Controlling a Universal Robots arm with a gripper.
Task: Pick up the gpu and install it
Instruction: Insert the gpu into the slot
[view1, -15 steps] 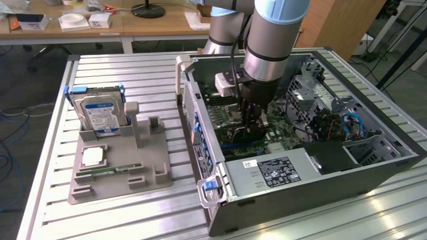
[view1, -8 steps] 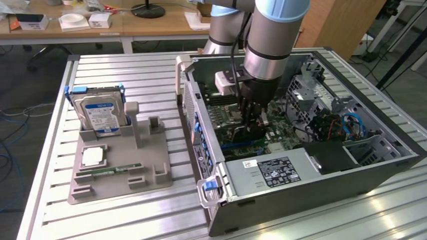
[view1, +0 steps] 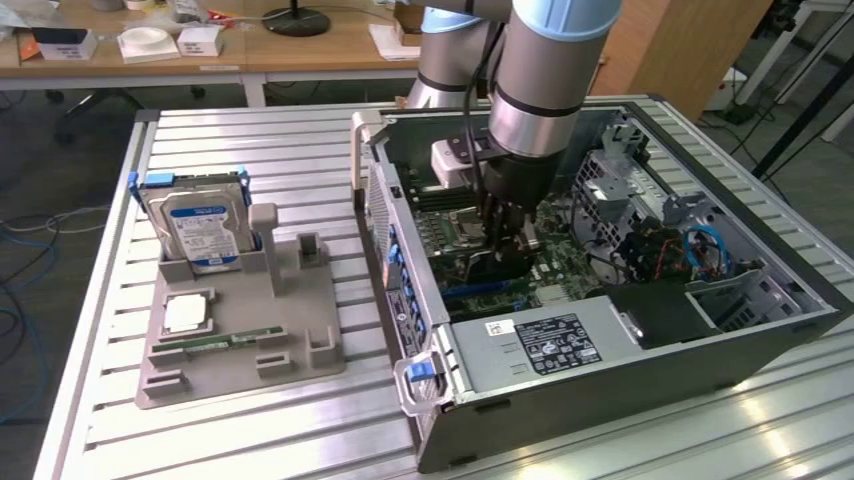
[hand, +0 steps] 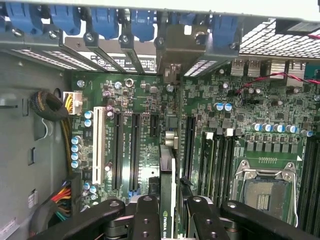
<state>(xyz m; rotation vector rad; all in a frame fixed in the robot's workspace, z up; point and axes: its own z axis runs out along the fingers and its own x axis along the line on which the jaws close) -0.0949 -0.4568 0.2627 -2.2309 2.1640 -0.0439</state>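
Wood desk (view1: 334, 52) behind slatted metal tbl (view1: 240, 140).

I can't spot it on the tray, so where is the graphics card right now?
The graphics card is gripped edge-on in the claw, inside the open computer case on the exterior view's right, above the long slots of the motherboard.

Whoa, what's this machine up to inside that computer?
A robot arm reaches into the open computer case. Its gripper is shut on the gpu, holding it on edge down at the motherboard, among the long slots. Whether it is seated can't be told. A hard drive stands in a holder beside the case.
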